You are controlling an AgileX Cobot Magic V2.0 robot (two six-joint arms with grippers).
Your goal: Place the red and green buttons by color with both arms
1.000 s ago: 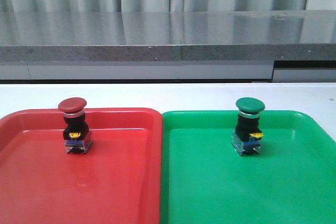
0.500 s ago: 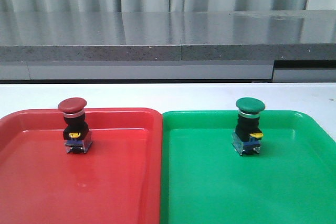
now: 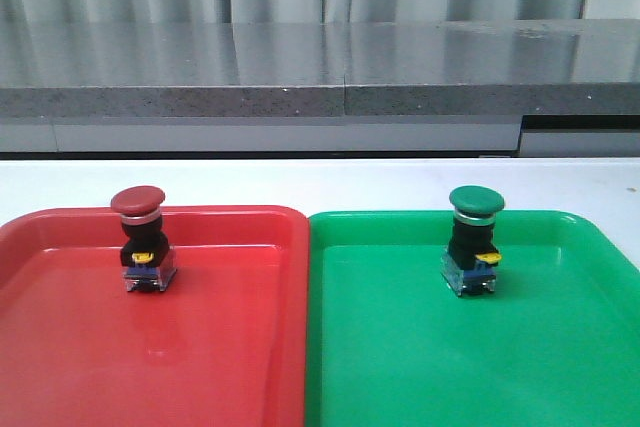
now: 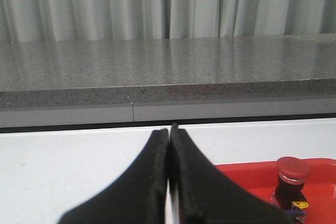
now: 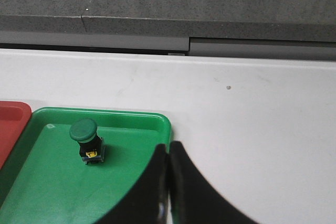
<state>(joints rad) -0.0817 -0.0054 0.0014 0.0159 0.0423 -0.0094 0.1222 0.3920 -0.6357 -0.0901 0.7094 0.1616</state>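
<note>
Buttons stand upright, each in the tray of its own colour: the red button [image 3: 138, 238] toward the far left part of the red tray [image 3: 200, 347], the green button [image 3: 474, 240] toward the far side of the green tray [image 3: 420, 347]. Neither touches a gripper. The left gripper [image 4: 169, 136] and right gripper [image 5: 168, 148] hang clear of them, each with fingers pressed together, empty.

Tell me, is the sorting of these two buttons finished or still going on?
It looks finished. The red button stands upright in the red tray, the green button upright in the green tray. Nothing is in hand: the left gripper and right gripper are shut and empty. Nothing seems left.
</note>
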